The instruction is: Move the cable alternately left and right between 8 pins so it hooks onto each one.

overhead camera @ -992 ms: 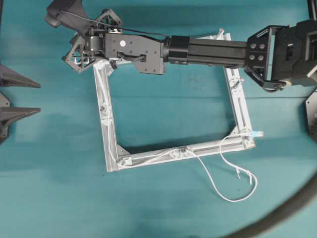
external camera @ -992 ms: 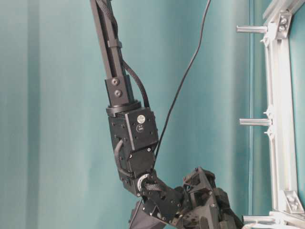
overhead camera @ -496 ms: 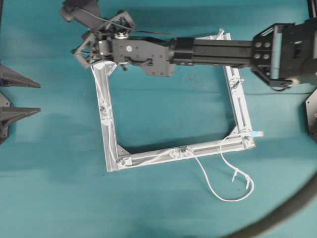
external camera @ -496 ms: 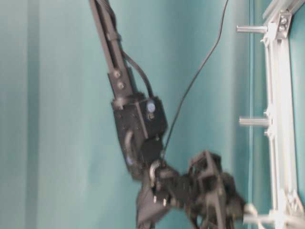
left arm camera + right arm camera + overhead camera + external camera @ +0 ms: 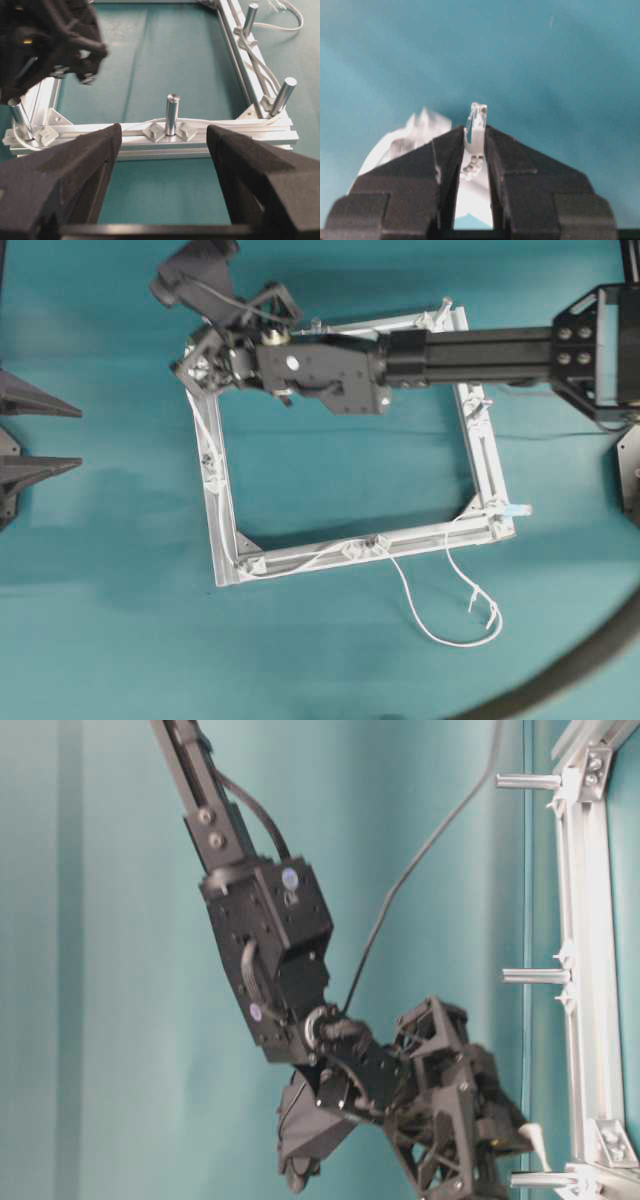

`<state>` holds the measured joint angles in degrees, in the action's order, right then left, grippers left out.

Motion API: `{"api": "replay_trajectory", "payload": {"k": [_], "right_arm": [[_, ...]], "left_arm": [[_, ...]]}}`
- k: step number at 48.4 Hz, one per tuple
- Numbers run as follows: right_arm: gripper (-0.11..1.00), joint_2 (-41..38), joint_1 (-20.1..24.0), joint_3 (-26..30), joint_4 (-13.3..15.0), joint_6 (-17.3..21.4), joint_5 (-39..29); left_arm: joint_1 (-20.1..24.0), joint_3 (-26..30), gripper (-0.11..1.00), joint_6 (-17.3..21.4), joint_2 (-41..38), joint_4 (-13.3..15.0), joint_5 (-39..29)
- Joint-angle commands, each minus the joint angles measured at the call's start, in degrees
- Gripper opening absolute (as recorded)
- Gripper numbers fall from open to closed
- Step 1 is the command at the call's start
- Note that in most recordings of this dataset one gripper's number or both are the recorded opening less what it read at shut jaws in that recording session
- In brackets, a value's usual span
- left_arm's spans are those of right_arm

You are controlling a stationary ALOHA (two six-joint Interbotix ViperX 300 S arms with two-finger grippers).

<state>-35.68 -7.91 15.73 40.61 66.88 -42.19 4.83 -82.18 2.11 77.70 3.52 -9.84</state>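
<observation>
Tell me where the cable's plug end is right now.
The plug is pinched in the right gripper, which in the overhead view sits at the frame's top-left corner, across from the idle left gripper.

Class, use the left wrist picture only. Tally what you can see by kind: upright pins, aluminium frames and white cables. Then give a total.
Upright pins: 4
Aluminium frame: 1
White cable: 1
Total: 6
</observation>
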Motion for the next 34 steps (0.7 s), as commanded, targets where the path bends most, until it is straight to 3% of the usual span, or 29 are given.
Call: {"api": "replay_trajectory", "payload": {"k": [1, 10, 19, 24, 34], "right_arm": [[0.16, 5.3, 1.7, -3.0, 1.1, 2.1, 0.7], [0.16, 10.2, 2.8, -10.9, 4.2, 8.8, 2.6], [0.16, 13.3, 4.1, -15.3, 4.6, 9.1, 4.9], [0.16, 14.3, 4.9, -17.1, 4.7, 7.3, 10.9], [0.16, 14.6, 5.1, -18.7, 4.7, -1.5, 24.0]], "left_arm": [[0.3, 0.8, 0.73, 0.1, -0.4, -0.3, 0.3], [0.3, 0.9, 0.73, 0.1, -0.4, -0.3, 0.4], [0.3, 0.9, 0.73, 0.1, -0.4, -0.3, 0.4], [0.2, 0.8, 0.73, 0.1, -0.4, -0.3, 0.3], [0.3, 0.8, 0.73, 0.2, -0.4, -0.3, 0.4]]}}
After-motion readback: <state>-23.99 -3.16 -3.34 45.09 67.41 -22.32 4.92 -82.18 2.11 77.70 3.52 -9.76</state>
